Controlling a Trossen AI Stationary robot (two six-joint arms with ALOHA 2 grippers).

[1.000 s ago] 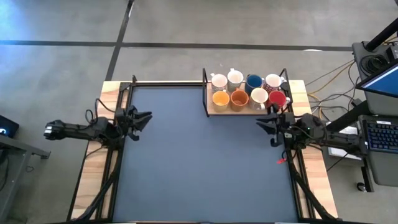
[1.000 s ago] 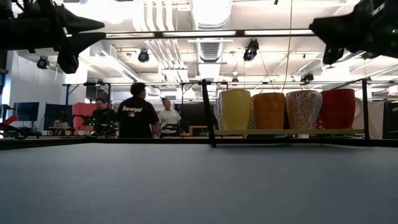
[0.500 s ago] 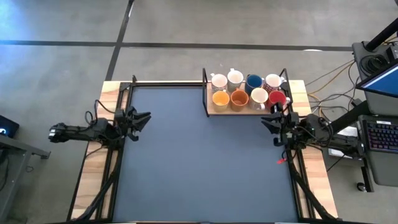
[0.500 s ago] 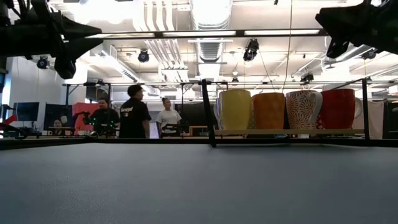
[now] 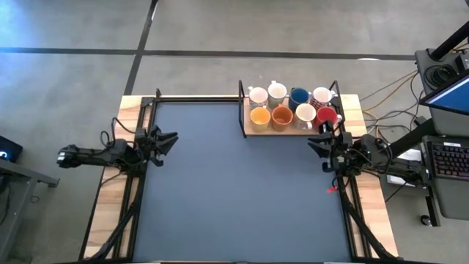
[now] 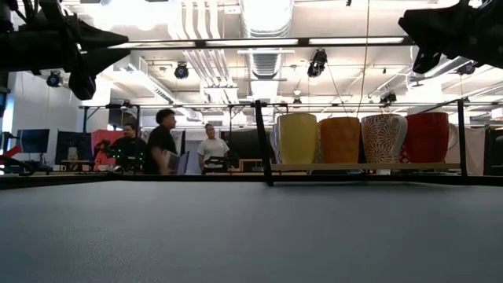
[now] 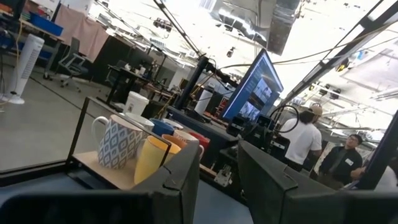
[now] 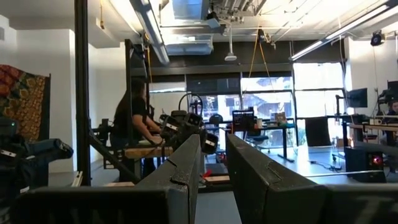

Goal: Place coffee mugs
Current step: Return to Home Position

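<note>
**Eight mugs on shelf; both grippers at the bench sides**

The left gripper (image 5: 168, 139) hangs over the left edge of the bench (image 5: 234, 198). Its fingers (image 7: 180, 180) are apart and grip nothing.

The shelf (image 5: 249, 133) stands at the rear of the bench, right of centre. All eight mugs stand upright on it in two close rows.
- **Back row:** a white mug (image 5: 258, 95), a second white mug (image 5: 277, 91), the blue mug (image 5: 298, 96) and a third white mug (image 5: 322, 95).
- **Front row:** the yellow mug (image 5: 260, 115), the orange mug (image 5: 282, 115), the patterned mug (image 6: 383, 137) and the red mug (image 5: 327, 115).

The right gripper (image 5: 316, 150) is over the right edge of the bench. It sits just in front of the shelf's right front corner, near the red mug but apart from it. Its fingers (image 8: 180, 174) are apart and grip nothing.
</note>
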